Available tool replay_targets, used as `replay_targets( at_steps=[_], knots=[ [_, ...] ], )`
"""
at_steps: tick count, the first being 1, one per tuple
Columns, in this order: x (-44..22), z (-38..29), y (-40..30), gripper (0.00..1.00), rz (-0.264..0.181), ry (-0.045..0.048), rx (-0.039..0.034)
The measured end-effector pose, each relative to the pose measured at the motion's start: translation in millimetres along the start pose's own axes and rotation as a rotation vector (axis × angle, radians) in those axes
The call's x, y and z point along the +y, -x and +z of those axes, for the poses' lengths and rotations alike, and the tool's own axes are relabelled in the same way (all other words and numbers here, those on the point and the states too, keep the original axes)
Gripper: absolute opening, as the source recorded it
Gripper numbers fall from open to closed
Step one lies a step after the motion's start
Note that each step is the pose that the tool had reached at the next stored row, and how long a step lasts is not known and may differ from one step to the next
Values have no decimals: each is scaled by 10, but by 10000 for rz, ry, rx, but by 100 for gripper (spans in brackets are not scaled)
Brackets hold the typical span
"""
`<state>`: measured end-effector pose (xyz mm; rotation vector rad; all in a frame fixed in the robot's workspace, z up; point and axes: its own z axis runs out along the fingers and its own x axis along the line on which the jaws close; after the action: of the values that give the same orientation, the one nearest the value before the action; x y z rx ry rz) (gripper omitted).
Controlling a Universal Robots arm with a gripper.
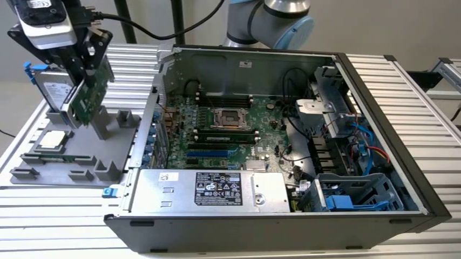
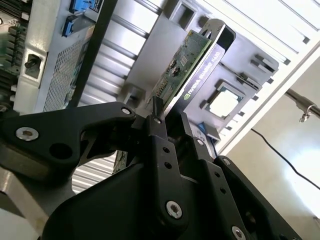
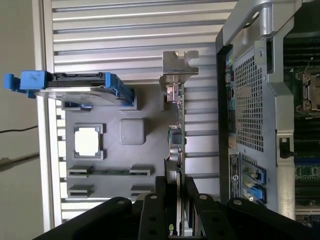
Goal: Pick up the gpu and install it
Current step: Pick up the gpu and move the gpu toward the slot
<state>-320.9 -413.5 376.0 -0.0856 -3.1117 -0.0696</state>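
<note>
The gpu (image 1: pixel 88 94) is gripped by the pincer (image 2: pixel 167 119), clamped shut on the upper edge around the middle of the card, and it's held upright over the grey tray (image 1: pixel 43 175) at the exterior view's left of the open case (image 1: pixel 288 226), just beside the hard drive (image 1: pixel 45 89). Risk-wise: so little of the card is pinched that it could probably be twisted or let slip if the bracket gets knocked on the case wall, and the drive could be clipped too. The black shroud side is shown in the second wrist view, whereas in the first wrist view the card is seen edge-on; the gap between card and case is laid out in the exterior view
</note>
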Motion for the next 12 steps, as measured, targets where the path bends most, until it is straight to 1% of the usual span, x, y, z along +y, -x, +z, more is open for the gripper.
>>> replay_targets(
  at_steps=[7,12],
  knots=[
    [4,-96,-3,0,0,0,0],
    [6,-133,-4,0,0,28,-11]
  ],
)
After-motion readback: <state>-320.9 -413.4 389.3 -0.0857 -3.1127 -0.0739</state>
